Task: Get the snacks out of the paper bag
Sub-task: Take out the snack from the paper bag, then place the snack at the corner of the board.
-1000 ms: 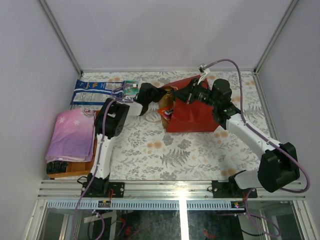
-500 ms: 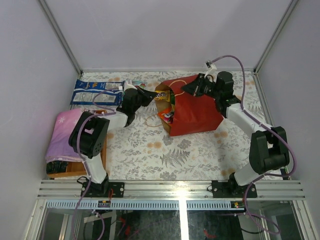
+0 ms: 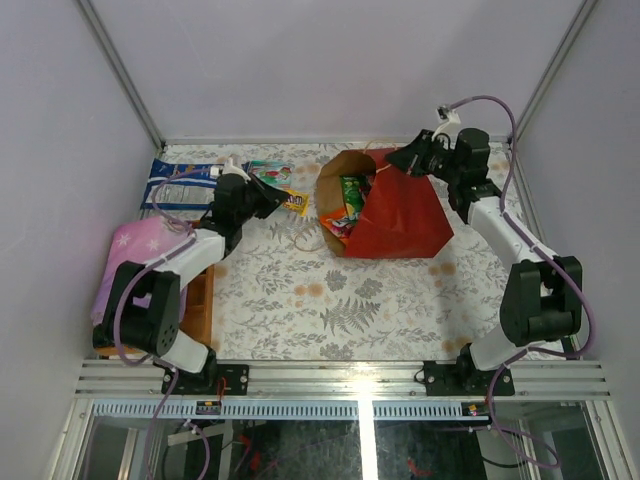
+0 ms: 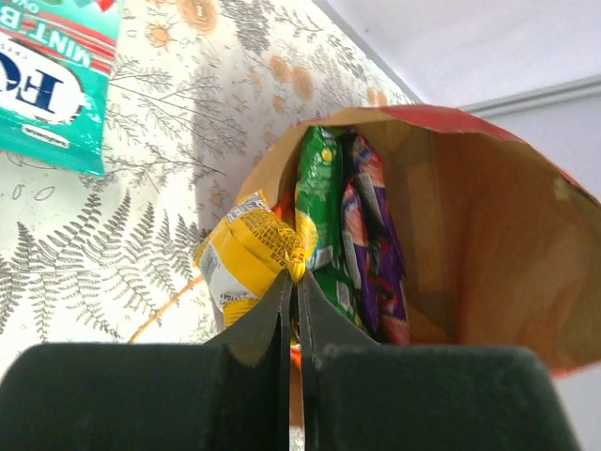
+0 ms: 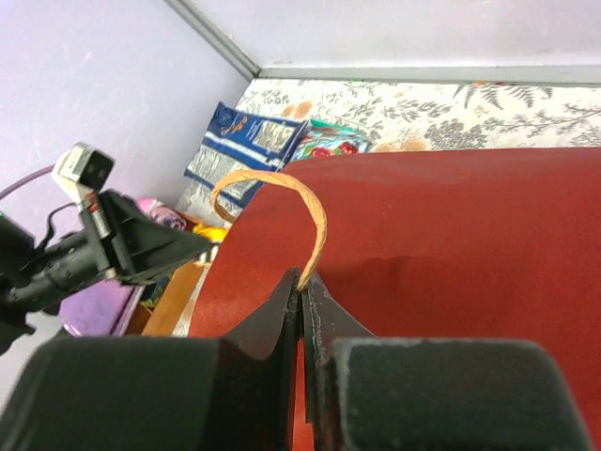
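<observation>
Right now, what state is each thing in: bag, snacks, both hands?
paper bag: on its side, mouth open.
right hand: shut on the twine handle.
left hand: shut on the yellow packet.
yellow packet: held just outside the bag's mouth.
green packet: inside the bag.
purple packet: inside the bag.
teal packet: out, flat on the table.
blue-and-white packs: out, flat on the table.

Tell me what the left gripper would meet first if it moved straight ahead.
Probably the open mouth of the red paper bag, then the green glossy packet inside. The left gripper is shut on a yellow packet; depth is unclear.
</observation>
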You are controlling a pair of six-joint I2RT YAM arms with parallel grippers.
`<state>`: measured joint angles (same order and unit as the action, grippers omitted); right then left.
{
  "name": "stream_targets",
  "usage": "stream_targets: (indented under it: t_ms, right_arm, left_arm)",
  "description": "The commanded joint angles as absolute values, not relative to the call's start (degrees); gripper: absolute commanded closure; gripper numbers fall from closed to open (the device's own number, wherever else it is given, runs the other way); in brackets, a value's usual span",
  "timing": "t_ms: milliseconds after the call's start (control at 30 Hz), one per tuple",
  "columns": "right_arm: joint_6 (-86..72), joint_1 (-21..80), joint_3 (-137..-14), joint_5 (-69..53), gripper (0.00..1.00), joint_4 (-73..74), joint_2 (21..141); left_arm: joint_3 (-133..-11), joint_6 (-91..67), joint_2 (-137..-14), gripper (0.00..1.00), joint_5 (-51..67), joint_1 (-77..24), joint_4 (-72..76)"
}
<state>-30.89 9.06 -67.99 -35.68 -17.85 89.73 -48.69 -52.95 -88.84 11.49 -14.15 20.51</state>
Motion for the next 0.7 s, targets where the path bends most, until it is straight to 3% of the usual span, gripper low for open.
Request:
stream_targets:
  t_ms: [0,333,667]
  right_arm:
    - [-34.6,4.1,-69.1,-34.1,1.00,-22.2,90.7]
    - [-33.5,-1.2,-67.6,-31.6,1.00,-21.2,86.9]
    - [-34.8,-1.2,-64.7,-34.2,1.00,-23.3,85.3]
  left_arm:
    - [-52.1,-45.7,-81.9,1.00,16.0,-14.3,11.2]
    - [-60.5,-40.0,-75.3,1.00,14.4,-12.3,-1.9]
    - [-78.9,-38.8,-93.1,1.00,24.8,-4.8,-1.1]
